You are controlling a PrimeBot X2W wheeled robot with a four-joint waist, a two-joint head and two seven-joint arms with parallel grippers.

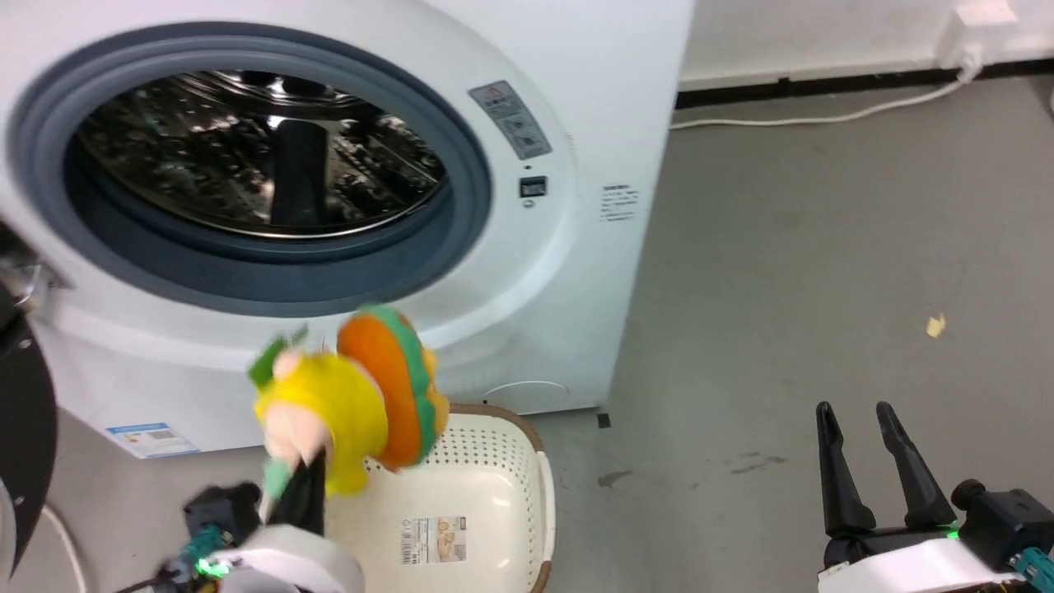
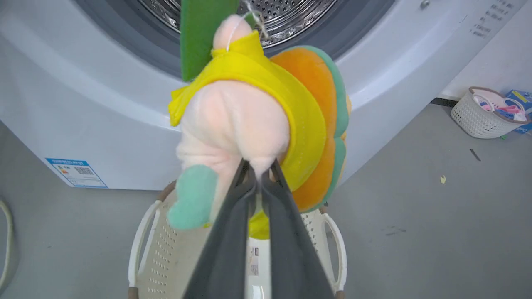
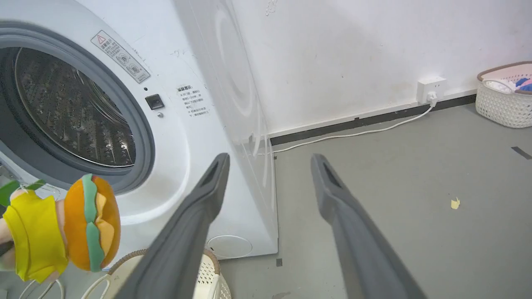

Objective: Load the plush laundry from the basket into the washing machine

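My left gripper (image 1: 300,461) is shut on the plush laundry (image 1: 354,403), a pink, yellow, orange and green toy, pinching its pale pink lower end between the fingertips (image 2: 249,174). The toy hangs in the air above the basket (image 1: 502,461), below the washing machine's (image 1: 576,272) grey-rimmed port (image 1: 247,165). The port stands uncovered, with the steel drum (image 2: 291,16) in sight. The basket's floor holds only its label sticker (image 1: 434,539). My right gripper (image 1: 865,412) is open low on the right over the floor, fingers (image 3: 199,203) apart with nothing between them.
The black-framed door (image 1: 25,428) hangs open at the far left. Grey floor stretches to the right of the machine, with a small yellow scrap (image 1: 935,325). A white cable (image 1: 823,115) runs along the wall to a socket. Another basket (image 3: 505,97) with clothes stands far off by the wall.
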